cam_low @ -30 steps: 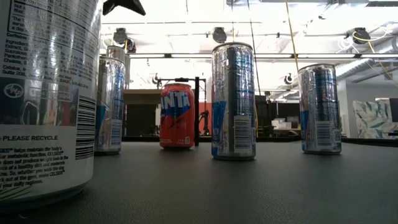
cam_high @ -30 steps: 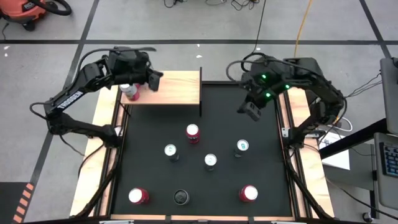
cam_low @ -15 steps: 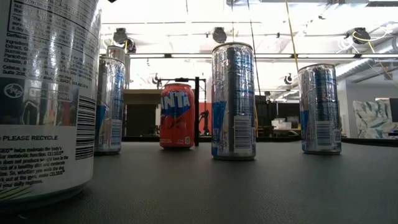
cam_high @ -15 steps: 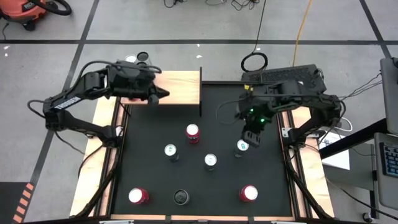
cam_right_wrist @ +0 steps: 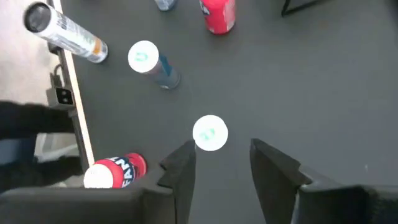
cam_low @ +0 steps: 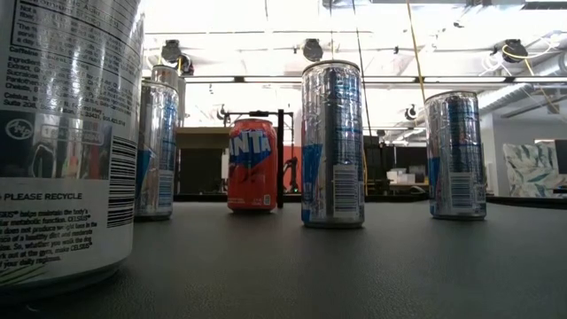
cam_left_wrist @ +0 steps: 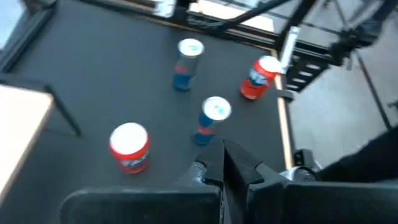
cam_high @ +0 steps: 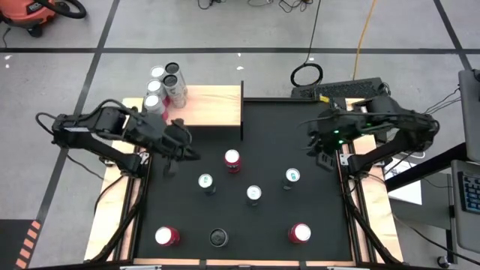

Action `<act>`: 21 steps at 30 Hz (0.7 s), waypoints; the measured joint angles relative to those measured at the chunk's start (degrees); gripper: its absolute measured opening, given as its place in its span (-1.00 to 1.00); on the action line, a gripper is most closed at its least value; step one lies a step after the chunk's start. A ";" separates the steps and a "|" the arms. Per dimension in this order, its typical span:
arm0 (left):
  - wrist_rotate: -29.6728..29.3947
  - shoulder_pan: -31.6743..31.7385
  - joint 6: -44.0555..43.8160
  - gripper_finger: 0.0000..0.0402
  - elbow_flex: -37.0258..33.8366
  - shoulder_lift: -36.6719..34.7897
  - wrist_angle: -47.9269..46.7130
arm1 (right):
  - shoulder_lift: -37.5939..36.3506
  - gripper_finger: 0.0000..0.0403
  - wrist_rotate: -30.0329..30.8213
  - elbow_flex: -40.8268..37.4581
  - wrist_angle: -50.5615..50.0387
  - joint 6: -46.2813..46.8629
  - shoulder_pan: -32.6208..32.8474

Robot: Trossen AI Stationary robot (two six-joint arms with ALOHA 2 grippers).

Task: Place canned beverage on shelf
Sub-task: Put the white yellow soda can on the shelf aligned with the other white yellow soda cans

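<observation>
Your inventory: cans [cam_high: 164, 88] x5 on shelf [cam_high: 214, 105], far-left bench corner. Orange can [cam_low: 252, 165] reads "NTA"; near can [cam_low: 66, 142]: "PLEASE RECYCLE". Left pincer [cam_high: 191, 152] shut, empty; right pincer [cam_right_wrist: 221, 165] part-open, empty.

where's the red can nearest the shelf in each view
high view: red can mid-mat, just below the shelf post.
low view: centre-left in the far row, touching the post in the picture.
left wrist view: lower left, near the post.
right wrist view: top edge, post beside it.
Shared landmark: the shelf post.
</observation>
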 joint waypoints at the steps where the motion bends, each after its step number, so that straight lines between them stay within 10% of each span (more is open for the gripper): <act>1: 0.00 -0.76 1.55 -1.00 0.02 0.28 0.63 | -1.13 -0.34 0.16 -0.59 0.49 0.09 0.00; 7: 1.92 -5.29 6.97 -0.81 0.02 3.16 7.11 | -7.15 -0.34 -0.76 -4.34 2.76 -1.86 0.02; 21: -5.33 -23.22 -2.29 0.43 0.02 13.72 11.56 | -10.73 -0.34 -1.40 -8.95 9.65 -6.31 0.02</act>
